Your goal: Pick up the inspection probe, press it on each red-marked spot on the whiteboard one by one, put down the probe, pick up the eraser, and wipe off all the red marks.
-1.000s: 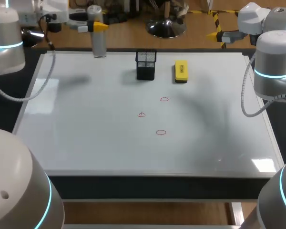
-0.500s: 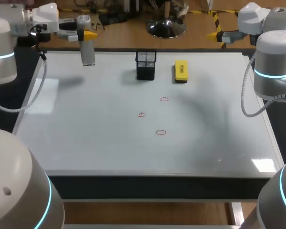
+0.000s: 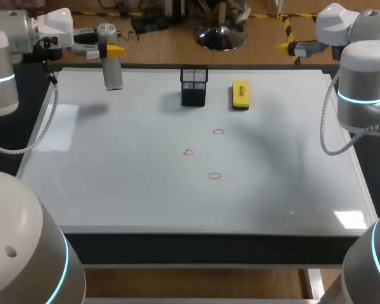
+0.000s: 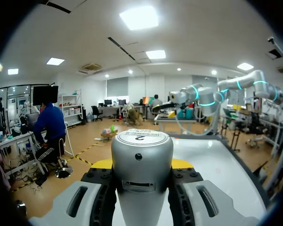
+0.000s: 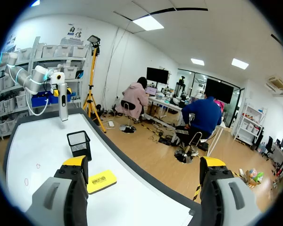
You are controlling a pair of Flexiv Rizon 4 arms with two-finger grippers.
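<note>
Inspection probe [image 3: 111, 66], a silver cylinder, hangs upright above the whiteboard's [image 3: 114, 183] far-left corner, at about 11 o'clock from the board's centre. Its shadow lies apart from its lower end, so it looks lifted clear of the surface rather than resting on it. The left gripper [image 3: 111, 49] is clamped on it near the upper part, one yellow tip on each side. In the left wrist view the probe's rounded cap fills the space between the fingers [image 4: 100, 163], a hold that keeps the shaft vertical, probably so the lower end can be pressed straight down. The three red marks [image 3: 218, 132] [image 3: 188, 152] [image 3: 214, 176] sit in a loose cluster just past the board's centre toward 3 o'clock, at roughly 4 to 5 o'clock from the probe and well apart from it. None looks smudged, so I judge the pressing not yet begun and the carry to the first spot to be the step in hand. A black mesh holder [image 3: 194, 87] stands at the board's 12 o'clock edge, likely the probe's resting place. The yellow eraser [image 3: 240, 95] lies flat just beside it at its 3 o'clock, ready for the later wiping. The right gripper [image 5: 144, 162] waits off the far-right corner, at about 1 o'clock, its fingers spread wide with nothing between them, out of the left arm's way.
</note>
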